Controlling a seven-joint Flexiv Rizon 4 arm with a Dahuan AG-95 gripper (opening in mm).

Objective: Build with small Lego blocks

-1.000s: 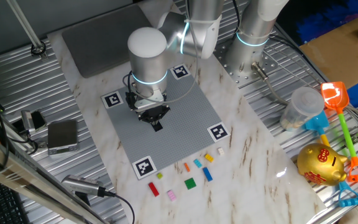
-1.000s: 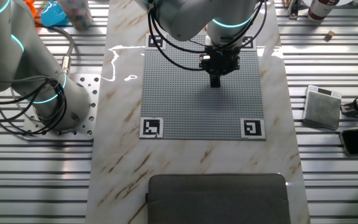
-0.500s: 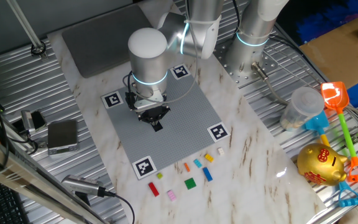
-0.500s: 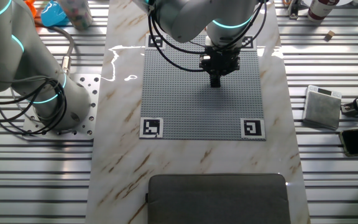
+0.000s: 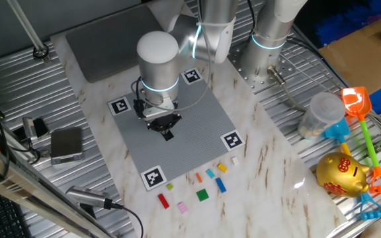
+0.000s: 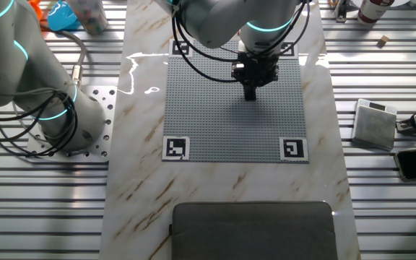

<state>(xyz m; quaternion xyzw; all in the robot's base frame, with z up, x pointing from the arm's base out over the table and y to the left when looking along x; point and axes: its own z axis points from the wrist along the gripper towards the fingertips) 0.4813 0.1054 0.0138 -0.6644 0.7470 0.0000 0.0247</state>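
Small Lego blocks (image 5: 202,185) off plate, well apart from gripper (image 5: 167,134) | gripper spread: cannot tell

Open grey plate (image 5: 197,135) all around the claw (image 5: 166,134). Loose bricks (image 5: 204,185) clustered on marble just off the plate's near edge, with small gaps between them. Grey pad (image 5: 104,39) beyond the plate's far side. Spade (image 5: 362,119) and gold piggy bank (image 5: 341,173) well apart, off the tabletop (image 5: 270,178).
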